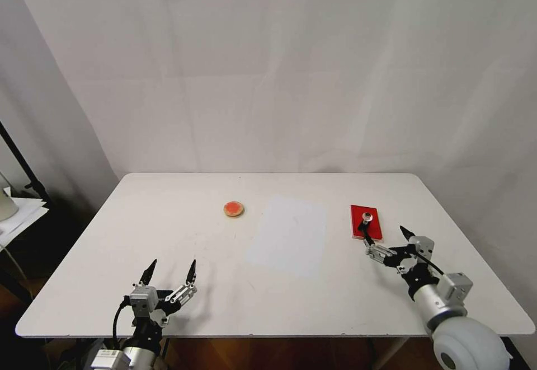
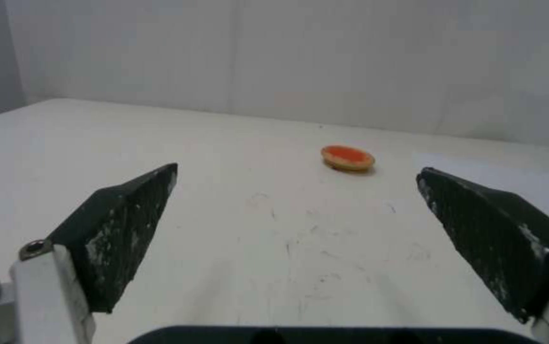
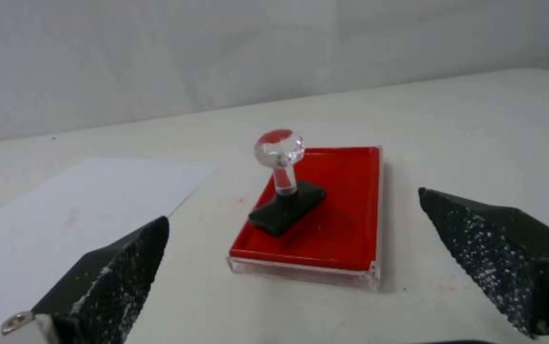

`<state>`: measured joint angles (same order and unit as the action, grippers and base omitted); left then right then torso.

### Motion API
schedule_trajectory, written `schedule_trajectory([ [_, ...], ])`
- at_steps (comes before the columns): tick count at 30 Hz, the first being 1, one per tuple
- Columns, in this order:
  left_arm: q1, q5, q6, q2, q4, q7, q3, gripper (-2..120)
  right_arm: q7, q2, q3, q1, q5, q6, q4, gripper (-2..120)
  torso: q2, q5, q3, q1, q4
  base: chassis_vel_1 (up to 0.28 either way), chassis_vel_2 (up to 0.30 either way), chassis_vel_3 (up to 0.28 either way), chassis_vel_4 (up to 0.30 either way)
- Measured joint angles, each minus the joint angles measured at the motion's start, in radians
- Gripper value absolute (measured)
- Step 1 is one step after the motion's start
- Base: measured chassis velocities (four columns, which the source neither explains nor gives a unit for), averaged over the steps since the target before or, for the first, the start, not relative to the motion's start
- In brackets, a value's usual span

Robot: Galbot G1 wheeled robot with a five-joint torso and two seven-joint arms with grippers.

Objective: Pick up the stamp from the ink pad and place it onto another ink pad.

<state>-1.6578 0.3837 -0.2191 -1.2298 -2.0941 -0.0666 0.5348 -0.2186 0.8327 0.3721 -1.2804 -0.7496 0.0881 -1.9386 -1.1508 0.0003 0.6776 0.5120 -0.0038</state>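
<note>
The stamp (image 1: 366, 218), a black base under a clear round knob, stands upright on the red rectangular ink pad (image 1: 373, 225) at the table's right. My right gripper (image 1: 385, 233) is open just in front of that pad, both fingers short of the stamp. In the right wrist view the stamp (image 3: 285, 196) rests on the ink pad (image 3: 344, 224), with the open fingers (image 3: 105, 272) spread wide short of it. The other ink pad (image 1: 234, 209), a small round disc with a tan rim and orange-red centre, lies left of centre. My left gripper (image 1: 172, 266) hovers open near the front left, well short of the disc (image 2: 348, 157).
A white paper sheet (image 1: 288, 235) lies flat between the two pads. The white table (image 1: 112, 235) ends close behind the left arm at the front edge. A black stand (image 1: 22, 171) and white items sit off the table's left side. White curtains hang behind.
</note>
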Motion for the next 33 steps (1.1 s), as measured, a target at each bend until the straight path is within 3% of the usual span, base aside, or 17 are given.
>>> schedule_trajectory([
  [8,0.0,0.0,0.0,0.0,0.0,0.0,0.0,100,0.028,0.02,-0.097,0.147,-0.006,-0.002,0.122,100,0.0,-0.0001,0.0,0.0,0.0003,0.0,0.0,0.0,0.0],
  [19,0.0,0.0,0.0,0.0,0.0,0.0,0.0,100,0.038,0.033,-0.116,0.211,-0.003,-0.021,0.202,96,0.0,-0.0003,0.0,0.0,0.0,0.0,0.0,0.0,0.0],
  [27,0.0,0.0,0.0,0.0,0.0,0.0,0.0,100,0.042,0.04,-0.139,0.243,-0.003,-0.022,0.228,76,0.0,-0.0003,0.0,0.0,0.0002,0.0,0.0,0.0,0.0],
  [31,0.0,0.0,0.0,0.0,0.0,0.0,0.0,100,0.038,0.041,-0.148,0.246,-0.004,-0.019,0.24,58,0.0,-0.0003,0.0,0.0,0.0001,0.0,0.0,0.0,0.0],
  [33,0.0,0.0,0.0,0.0,0.0,0.0,0.0,100,0.036,0.041,-0.149,0.247,-0.004,-0.019,0.243,54,0.0,-0.0003,0.0,0.0,0.0001,0.0,0.0,0.0,0.0],
])
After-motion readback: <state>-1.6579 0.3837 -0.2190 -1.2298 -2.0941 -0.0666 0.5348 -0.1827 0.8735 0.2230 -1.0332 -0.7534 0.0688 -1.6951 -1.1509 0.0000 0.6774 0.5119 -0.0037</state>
